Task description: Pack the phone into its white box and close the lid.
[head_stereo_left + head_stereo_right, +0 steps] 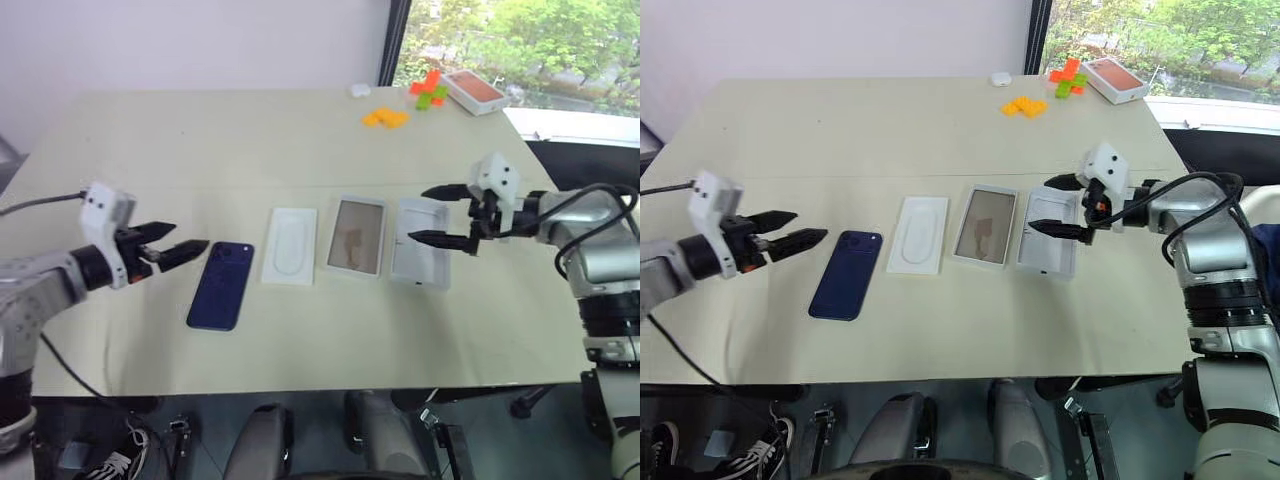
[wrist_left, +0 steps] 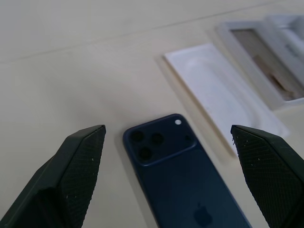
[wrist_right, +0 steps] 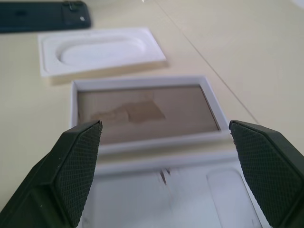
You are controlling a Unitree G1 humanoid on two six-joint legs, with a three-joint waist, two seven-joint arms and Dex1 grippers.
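The dark navy phone (image 1: pixel 221 285) lies back-up on the table, its camera cluster (image 2: pixel 156 141) toward the far end. My left gripper (image 1: pixel 176 245) hovers open just left of the phone's far end, apart from it. To the phone's right lie a flat white insert (image 1: pixel 291 246), then the white box (image 1: pixel 357 237) with its brownish floor (image 3: pixel 142 113), then the lid (image 1: pixel 420 256), inside up. My right gripper (image 1: pixel 438 214) stands open above the lid's far half, holding nothing.
At the table's far right sit orange and green blocks (image 1: pixel 386 117), an orange-topped white box (image 1: pixel 473 91) and a small white object (image 1: pixel 360 90). Bare tabletop spreads behind and to the left of the row. A window lies beyond the far right corner.
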